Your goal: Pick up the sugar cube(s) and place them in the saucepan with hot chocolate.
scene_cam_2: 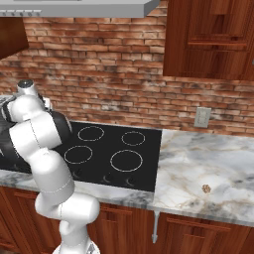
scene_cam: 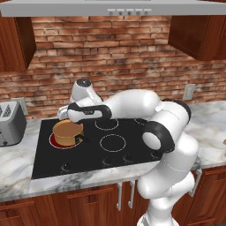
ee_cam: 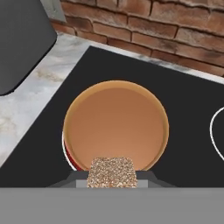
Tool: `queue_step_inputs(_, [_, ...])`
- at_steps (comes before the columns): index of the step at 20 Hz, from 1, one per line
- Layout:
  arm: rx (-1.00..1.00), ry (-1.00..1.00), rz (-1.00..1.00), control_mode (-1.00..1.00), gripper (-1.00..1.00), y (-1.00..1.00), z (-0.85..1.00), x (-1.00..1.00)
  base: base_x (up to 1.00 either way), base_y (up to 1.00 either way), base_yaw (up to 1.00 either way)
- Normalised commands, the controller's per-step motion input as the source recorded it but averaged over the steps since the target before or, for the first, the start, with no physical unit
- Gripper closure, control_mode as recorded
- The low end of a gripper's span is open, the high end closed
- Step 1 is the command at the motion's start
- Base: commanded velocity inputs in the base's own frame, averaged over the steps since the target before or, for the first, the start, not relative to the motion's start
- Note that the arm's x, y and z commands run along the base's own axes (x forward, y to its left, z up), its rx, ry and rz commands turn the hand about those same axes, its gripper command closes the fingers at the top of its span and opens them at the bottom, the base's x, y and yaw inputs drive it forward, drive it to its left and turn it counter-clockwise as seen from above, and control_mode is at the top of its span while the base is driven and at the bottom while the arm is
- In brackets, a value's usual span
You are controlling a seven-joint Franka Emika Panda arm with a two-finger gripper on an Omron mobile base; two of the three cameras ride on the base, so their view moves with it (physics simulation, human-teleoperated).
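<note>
The saucepan with hot chocolate [ee_cam: 116, 124], copper-orange with a light brown top, sits on the front-left burner of the black cooktop [scene_cam: 128, 154]. The base view shows the saucepan [scene_cam: 67, 131] just below my hand. My gripper [ee_cam: 112, 176] hangs over the pan's near rim, shut on a speckled brown sugar cube [ee_cam: 112, 170] that fills the gap between the fingertips. From the left base view my gripper [scene_cam: 63, 115] sits just above the pan. A second sugar cube [scene_cam_2: 206, 188] lies on the marble counter [scene_cam_2: 208, 163] right of the cooktop.
A grey toaster [scene_cam: 9, 122] stands on the counter left of the cooktop, close to the pan, and the toaster [ee_cam: 22, 39] also looms at the hand view's upper left. The brick wall [scene_cam: 114, 57] runs behind. A range hood [scene_cam: 110, 6] and wooden cabinets [scene_cam_2: 208, 39] hang overhead.
</note>
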Motion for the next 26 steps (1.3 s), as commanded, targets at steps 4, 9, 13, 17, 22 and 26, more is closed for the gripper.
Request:
queue_step_inputs(4, [0.0, 0.08, 0.0, -1.0, 1.0, 0.0, -0.06, 0.41, 0.0, 0.0, 0.0])
queue_step_inputs(9, [0.0, 0.0, 0.0, -1.0, 1.0, 0.01, -0.16, 0.16, 0.0, 0.0, 0.0])
queue_step_inputs(13, [0.0, -0.03, 0.0, -1.0, 1.0, 0.06, -0.22, 0.0, 0.0, 0.0, 0.0])
queue_step_inputs(17, [-0.02, -0.02, 0.0, -1.0, 1.0, 0.19, -0.16, 0.0, 0.0, 0.0, 0.0])
queue_step_inputs(22, [-0.04, 0.0, 0.0, -1.0, 1.0, 0.29, -0.12, 0.02, 0.0, 0.0, 0.0])
queue_step_inputs(26, [0.0, 0.0, 0.0, -1.0, 1.0, 0.06, -0.1, 0.04, 0.0, 0.0, 0.0])
